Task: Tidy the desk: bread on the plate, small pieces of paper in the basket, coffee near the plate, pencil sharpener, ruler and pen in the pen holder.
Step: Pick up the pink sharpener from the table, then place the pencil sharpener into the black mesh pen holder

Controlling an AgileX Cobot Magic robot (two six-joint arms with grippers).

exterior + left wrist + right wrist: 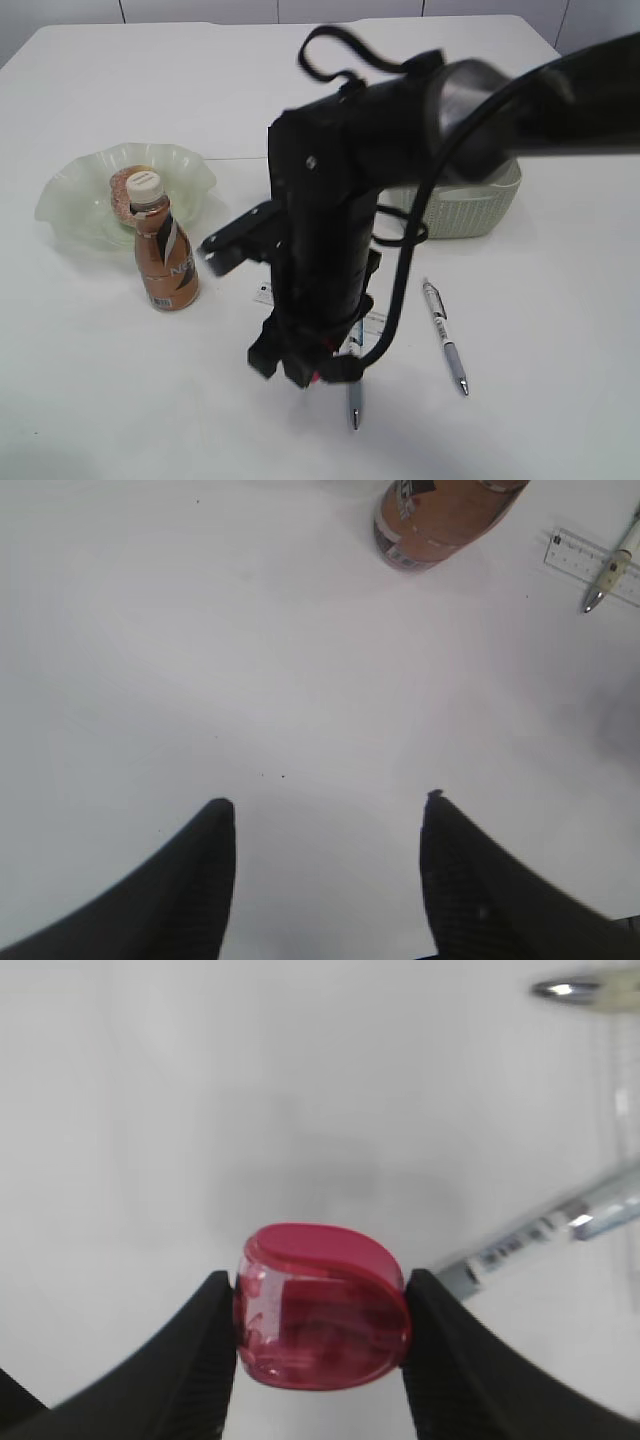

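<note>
Right end effector (320,1305) is clamped on the pencil sharpener (322,1307), dead centre low in the right wrist view, pads square on both sides. I reckon the trick is lifting straight up so I don't nudge the pen (545,1228) at right. Left end effector (325,825) sits apart and empty, bottom of its frame, over bare surface (200,660). I can't spot the pen holder.
</note>
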